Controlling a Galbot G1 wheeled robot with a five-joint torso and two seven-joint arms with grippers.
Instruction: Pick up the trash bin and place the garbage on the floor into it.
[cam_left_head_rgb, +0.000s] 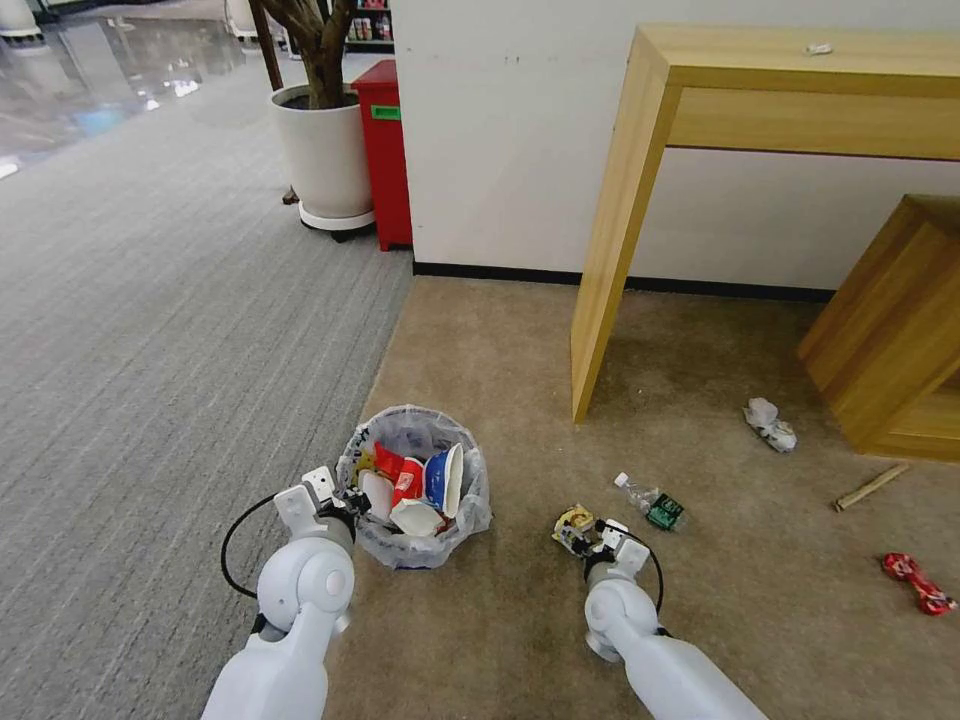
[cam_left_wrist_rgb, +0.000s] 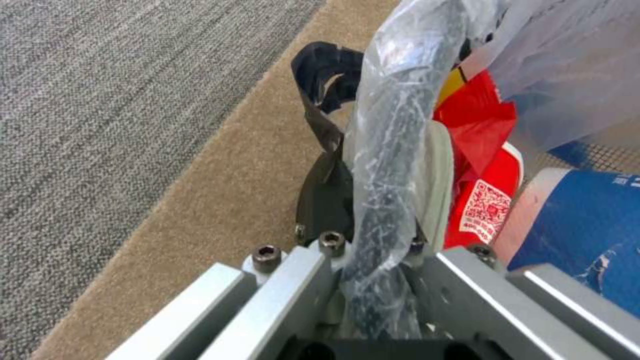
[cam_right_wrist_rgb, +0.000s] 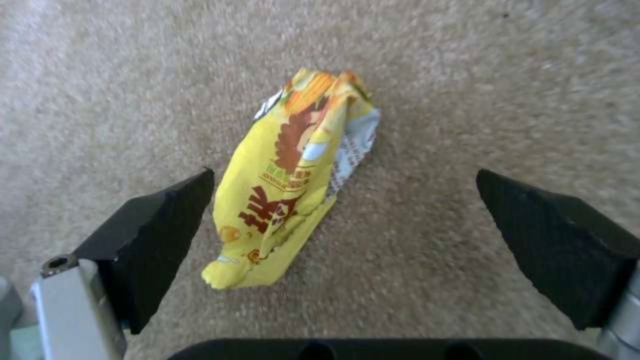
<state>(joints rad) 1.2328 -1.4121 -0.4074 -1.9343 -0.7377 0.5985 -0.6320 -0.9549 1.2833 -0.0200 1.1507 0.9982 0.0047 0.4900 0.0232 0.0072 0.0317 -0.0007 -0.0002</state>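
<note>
The left gripper (cam_left_head_rgb: 345, 497) is pinching the rim of the trash bin (cam_left_head_rgb: 470, 505), which sits on the floor (cam_left_head_rgb: 500, 620) near the edge of the grey carpet (cam_left_head_rgb: 150, 350). The bin holds cups and wrappers. The right gripper (cam_right_wrist_rgb: 347, 220) is spread wide just above a yellow wrapper (cam_right_wrist_rgb: 287, 185), which lies between its fingers (cam_right_wrist_rgb: 160, 235). A small bottle (cam_left_head_rgb: 650, 503) lies just beside it. There is bare floor all around, and the desk (cam_left_head_rgb: 610, 250) stands well apart.

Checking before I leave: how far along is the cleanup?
Partly done: the left gripper grips the trash bin, already holding cups. The open right gripper straddles a yellow wrapper. Bottle, tissue, stick, red wrapper remain.
</note>
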